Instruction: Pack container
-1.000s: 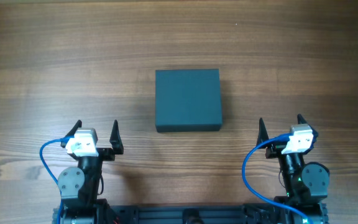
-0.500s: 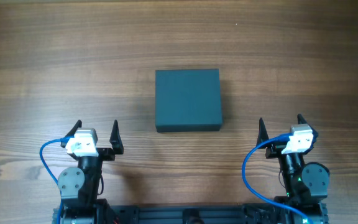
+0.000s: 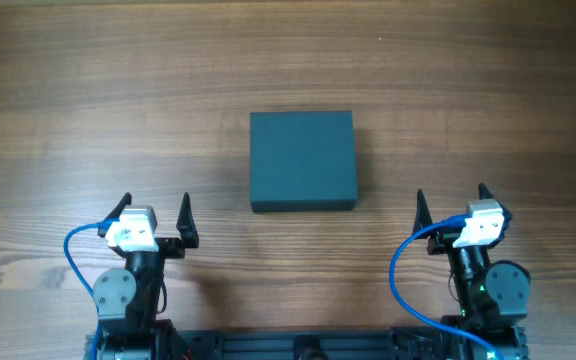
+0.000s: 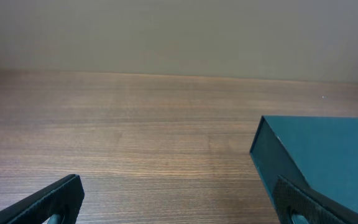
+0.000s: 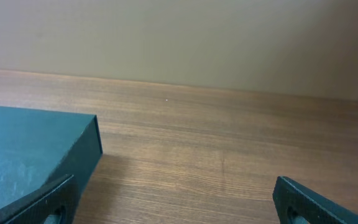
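The container (image 3: 302, 160) is a dark teal-grey square box with its lid shut, lying flat in the middle of the wooden table. It shows at the right of the left wrist view (image 4: 328, 155) and at the left of the right wrist view (image 5: 30, 149). My left gripper (image 3: 155, 216) is open and empty, near the front edge, left of and below the box. My right gripper (image 3: 450, 205) is open and empty, right of and below the box. In the wrist views the left gripper (image 4: 179, 202) and right gripper (image 5: 176, 202) have their jaws wide apart over bare wood.
The wooden table (image 3: 88, 100) carries only the box. A plain beige wall (image 4: 179, 31) stands behind the table's far edge. Blue cables (image 3: 73, 250) loop beside each arm base at the front.
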